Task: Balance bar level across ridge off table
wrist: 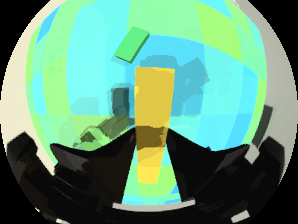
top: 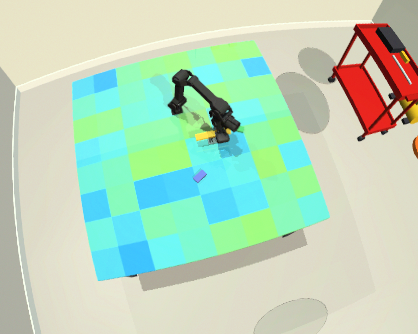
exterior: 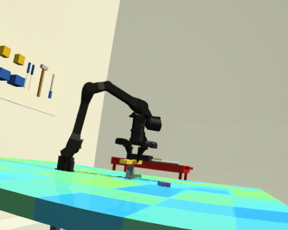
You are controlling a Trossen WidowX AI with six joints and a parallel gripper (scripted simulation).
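The yellow bar (top: 204, 135) (exterior: 128, 161) (wrist: 155, 100) is roughly level, a little off the table. My gripper (exterior: 134, 160) (wrist: 152, 133) points down and is shut on the bar, with a finger on each long side. The bar sticks out on both sides of the fingers. The small grey ridge (exterior: 130, 172) stands on the table right under the bar. In the exterior view its top is very close to the bar's underside; whether they touch is too small to tell. The ridge is hidden or not clear in the wrist view.
A green block (top: 241, 129) (exterior: 138, 176) (wrist: 132, 45) lies on the table near the ridge. A purple block (top: 200, 176) (exterior: 164, 184) lies farther off on the patchwork table (top: 157, 250). A red cart (top: 359, 95) stands on the floor beyond the table.
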